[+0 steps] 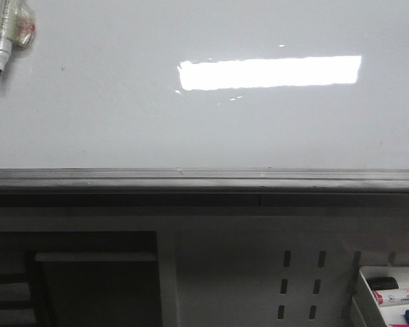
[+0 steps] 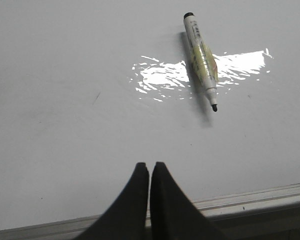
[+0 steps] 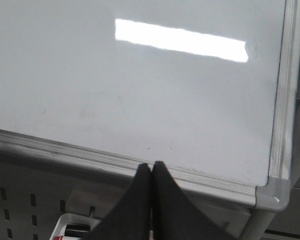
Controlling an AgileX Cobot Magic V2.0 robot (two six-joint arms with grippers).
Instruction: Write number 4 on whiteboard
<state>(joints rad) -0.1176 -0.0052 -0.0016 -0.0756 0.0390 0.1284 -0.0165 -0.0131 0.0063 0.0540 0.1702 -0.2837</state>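
Both pincers are clenched on nothing: the left gripper [image 2: 149, 167] and right gripper [image 3: 151, 166] sit over the whiteboard's [image 1: 123, 122] near rail [image 1: 204, 178]. Bare board stretches beyond each. Only the left wrist view shows the whole uncapped marker [image 2: 200, 59], lying farther out. No 4 shows.

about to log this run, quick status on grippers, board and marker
Left gripper shut, empty. Right gripper shut, empty. Glossy white whiteboard blank, no 4 yet. Uncapped white marker lying on board, nothing blocking it.
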